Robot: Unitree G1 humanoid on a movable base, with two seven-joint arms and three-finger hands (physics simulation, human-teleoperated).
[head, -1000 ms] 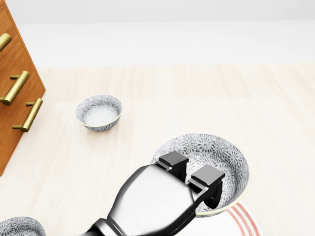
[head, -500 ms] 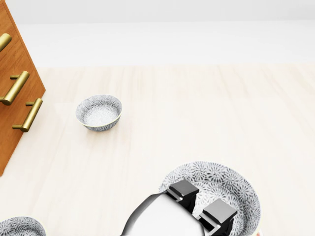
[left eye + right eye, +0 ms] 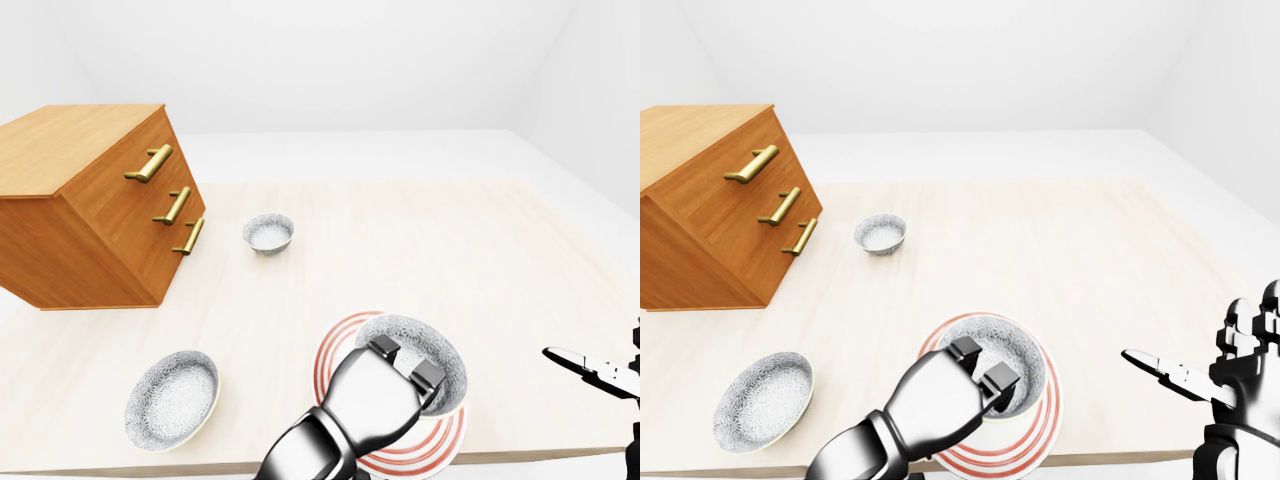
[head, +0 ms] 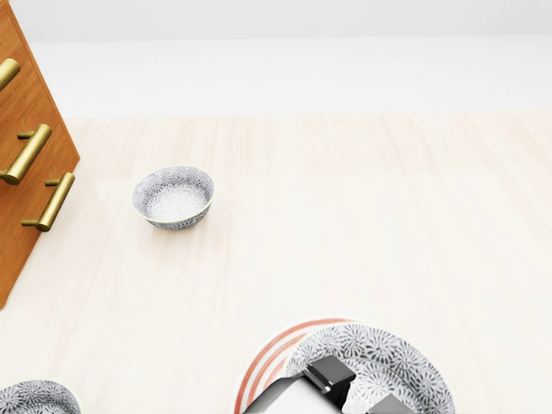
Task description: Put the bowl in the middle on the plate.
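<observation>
A grey patterned bowl [image 3: 425, 338] stands over the red-striped plate [image 3: 328, 368] near the bottom of the left-eye view; whether it touches the plate I cannot tell. My left hand [image 3: 405, 362] reaches in from the bottom, its dark fingers [image 3: 385, 350] hooked over the bowl's near rim and shut on it. In the head view only the bowl's top [image 4: 401, 360] and the plate's left stripes [image 4: 263, 366] show at the bottom edge. My right hand [image 3: 1230, 375] hangs at the right edge of the right-eye view, fingers spread open and holding nothing.
A small patterned bowl [image 3: 268, 233] stands beside a wooden drawer chest [image 3: 90, 215] with brass handles at the left. A wider shallow bowl [image 3: 172, 398] lies at the lower left. The pale wooden table [image 3: 420, 240] ends just below the plate.
My left hand has carried the bowl toward the bottom of the head view, so the plate's stripes now show under the bowl's left side. The small bowl and chest stay put.
</observation>
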